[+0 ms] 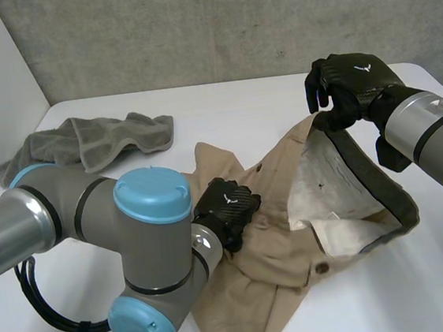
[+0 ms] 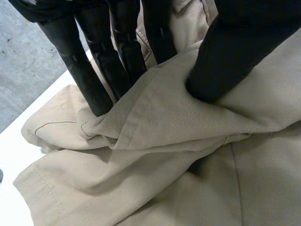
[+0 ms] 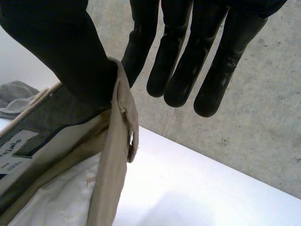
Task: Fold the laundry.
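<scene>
Head view: beige trousers lay crumpled on white table, middle to right. Left hand sat on their middle. Right hand held waistband edge raised at far right. Grey towel lay far left, close to trousers.

Left wrist view: fingers and thumb pinched ridge of trouser cloth between them.

Right wrist view: thumb and nearest finger clamped waistband edge; other fingers straight, off the cloth.
</scene>
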`<state>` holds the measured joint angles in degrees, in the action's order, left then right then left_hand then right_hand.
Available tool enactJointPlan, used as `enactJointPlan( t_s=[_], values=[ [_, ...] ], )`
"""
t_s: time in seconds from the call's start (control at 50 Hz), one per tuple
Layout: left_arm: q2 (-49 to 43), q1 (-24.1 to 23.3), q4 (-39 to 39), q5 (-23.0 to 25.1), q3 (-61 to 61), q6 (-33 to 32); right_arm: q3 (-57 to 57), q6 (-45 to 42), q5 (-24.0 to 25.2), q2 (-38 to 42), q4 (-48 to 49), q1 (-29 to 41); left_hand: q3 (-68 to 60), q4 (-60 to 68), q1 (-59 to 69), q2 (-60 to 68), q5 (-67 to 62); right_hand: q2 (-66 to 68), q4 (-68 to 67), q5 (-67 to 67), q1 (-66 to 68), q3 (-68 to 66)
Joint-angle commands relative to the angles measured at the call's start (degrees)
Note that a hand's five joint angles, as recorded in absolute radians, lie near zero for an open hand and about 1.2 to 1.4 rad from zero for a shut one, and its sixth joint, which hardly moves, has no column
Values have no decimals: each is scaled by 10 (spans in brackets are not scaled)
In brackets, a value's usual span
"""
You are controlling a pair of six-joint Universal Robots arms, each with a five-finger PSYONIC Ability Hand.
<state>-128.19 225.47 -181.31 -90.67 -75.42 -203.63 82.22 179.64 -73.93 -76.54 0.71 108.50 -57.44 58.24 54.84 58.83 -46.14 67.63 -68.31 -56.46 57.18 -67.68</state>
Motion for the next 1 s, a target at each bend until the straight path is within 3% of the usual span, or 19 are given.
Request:
enactJointPlan(
  t_s=[0.02, 0.22, 0.34, 0.5, 0.6, 0.62, 0.68, 0.74, 1.0],
  values=[
    [14, -5, -5, -4, 13, 4, -2, 0, -2, 5, 1, 0, -226, 218, 252, 212, -239, 124, -117, -135, 228, -123],
    [163, 1, -62, -7, 31, 36, -8, 0, -40, 14, 29, -7, -226, 218, 252, 212, -239, 124, -117, -135, 228, -123],
    [230, 10, -119, -2, -2, 118, -21, -1, -52, 60, 45, -16, -226, 218, 252, 212, -239, 124, -117, -135, 228, -123],
    [240, 38, -171, -2, -15, 204, -35, -55, -58, 133, 38, -16, -226, 218, 252, 212, -239, 124, -117, -135, 228, -123],
    [230, 45, -185, -2, 3, 212, -50, -74, -73, 145, 11, -17, -226, 218, 252, 212, -239, 124, -117, -135, 228, -123],
    [227, 45, -187, -1, 7, 211, -52, -73, -75, 142, 5, -18, -226, 218, 252, 212, -239, 84, -78, -96, 189, -84],
    [196, 44, -191, -1, 27, 210, -62, -72, -89, 129, -9, -22, -226, 218, 252, 212, -239, -437, 444, 426, -333, 438],
    [158, 45, -191, 0, 58, 211, -66, -71, -101, 109, -11, -23, -226, 218, 252, 212, -239, -576, 583, 565, -472, 577],
    [-27, 63, -187, 1, 240, 209, -61, -79, -102, 35, -12, -25, -219, 211, 245, 205, -232, -576, 583, 565, -472, 577]
  ],
)
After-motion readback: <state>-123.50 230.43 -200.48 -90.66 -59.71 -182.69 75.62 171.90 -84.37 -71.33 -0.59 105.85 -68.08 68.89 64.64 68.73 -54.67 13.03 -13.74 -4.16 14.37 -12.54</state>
